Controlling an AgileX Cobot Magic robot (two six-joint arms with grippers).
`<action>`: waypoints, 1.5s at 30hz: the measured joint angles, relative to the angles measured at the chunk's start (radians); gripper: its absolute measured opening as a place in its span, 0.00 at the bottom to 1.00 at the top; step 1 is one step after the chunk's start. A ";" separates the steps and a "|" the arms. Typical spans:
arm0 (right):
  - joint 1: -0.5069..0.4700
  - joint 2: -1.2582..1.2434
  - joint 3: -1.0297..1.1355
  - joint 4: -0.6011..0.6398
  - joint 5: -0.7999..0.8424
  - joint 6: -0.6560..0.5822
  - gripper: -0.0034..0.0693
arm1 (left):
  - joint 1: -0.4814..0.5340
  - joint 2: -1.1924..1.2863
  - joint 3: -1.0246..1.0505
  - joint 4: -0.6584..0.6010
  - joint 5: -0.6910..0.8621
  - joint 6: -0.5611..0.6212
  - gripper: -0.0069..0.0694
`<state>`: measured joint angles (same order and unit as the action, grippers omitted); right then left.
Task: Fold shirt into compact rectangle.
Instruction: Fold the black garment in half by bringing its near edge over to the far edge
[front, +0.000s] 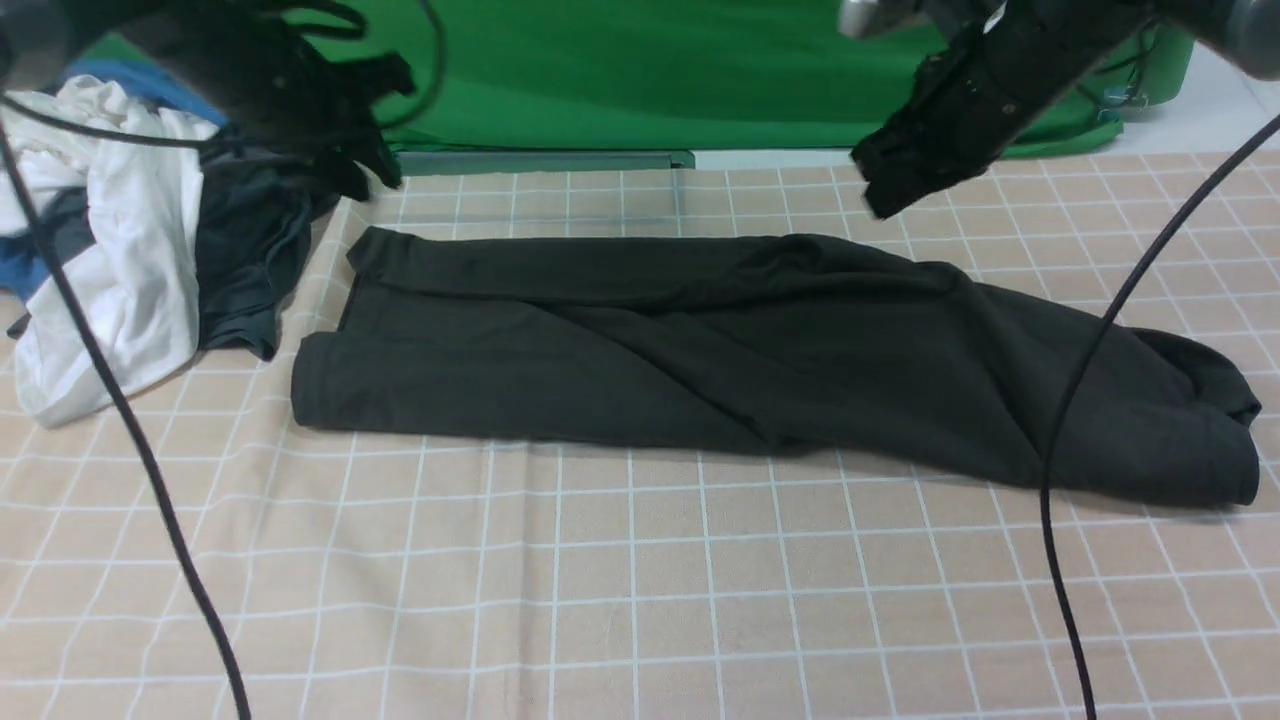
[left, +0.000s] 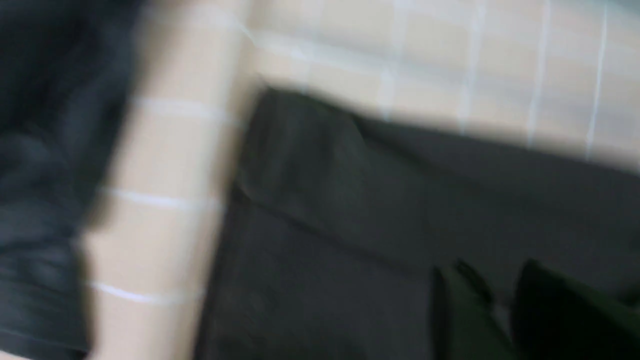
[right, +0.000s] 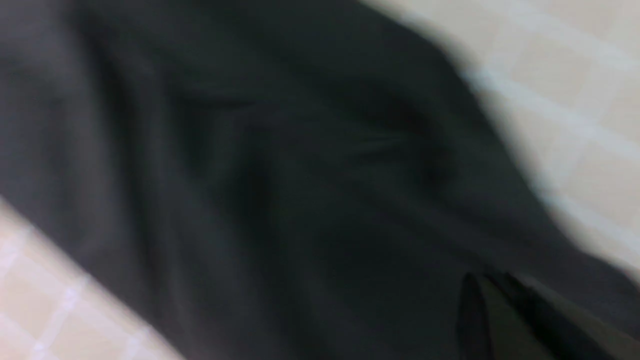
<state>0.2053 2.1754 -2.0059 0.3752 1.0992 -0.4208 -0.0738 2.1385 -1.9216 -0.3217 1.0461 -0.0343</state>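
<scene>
Shirt (front: 700, 350) flat on tablecloth (front: 640, 600), ctr to R; clothes pile (front: 130, 260) just beside it, far L

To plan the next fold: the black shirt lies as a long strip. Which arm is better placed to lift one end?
Probably the left. The left gripper hovers close to the shirt's left far corner; the right gripper hangs nearer the strip's middle, well away from its right end.

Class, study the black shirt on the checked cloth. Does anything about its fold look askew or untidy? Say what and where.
Yes. The shirt is no neat band: its right end slants toward the robot and bunches, and diagonal creases cross its middle. The left end lies squarer.
</scene>
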 joint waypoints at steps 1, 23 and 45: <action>0.005 0.007 0.000 0.007 0.006 -0.006 0.10 | -0.028 0.005 0.000 0.002 0.005 0.018 0.17; 0.072 0.231 -0.032 -0.017 -0.468 0.055 0.10 | -0.175 0.151 0.004 -0.014 -0.015 0.064 0.12; 0.050 0.089 -0.393 -0.037 0.114 0.085 0.10 | -0.177 0.211 0.003 0.065 -0.252 0.059 0.12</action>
<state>0.2553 2.2647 -2.3986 0.3381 1.2130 -0.3360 -0.2510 2.3500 -1.9190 -0.2565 0.7940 0.0243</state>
